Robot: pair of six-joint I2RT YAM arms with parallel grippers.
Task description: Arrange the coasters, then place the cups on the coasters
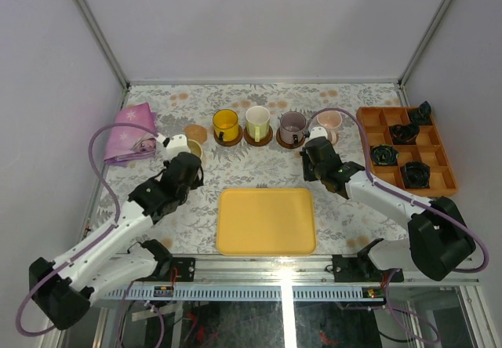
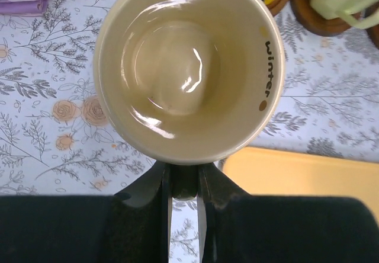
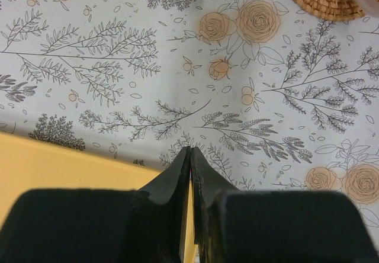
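Cream cup (image 2: 189, 67) pinched at its near side in left tool (image 2: 183, 177), right tool (image 3: 190, 155) closed, empty

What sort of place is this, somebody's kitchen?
Probably a robotics test cell, not a home: a left arm and right arm bolted to a table, plain white walls and metal framing boxing it in, and props like a yellow mug laid out.

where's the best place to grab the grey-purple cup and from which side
Probably its handle, approached from the near side. The grey-purple cup stands upright and the handle appears to point toward the arms. The white cup and pink cup crowd its sides, leaving little room around the body.
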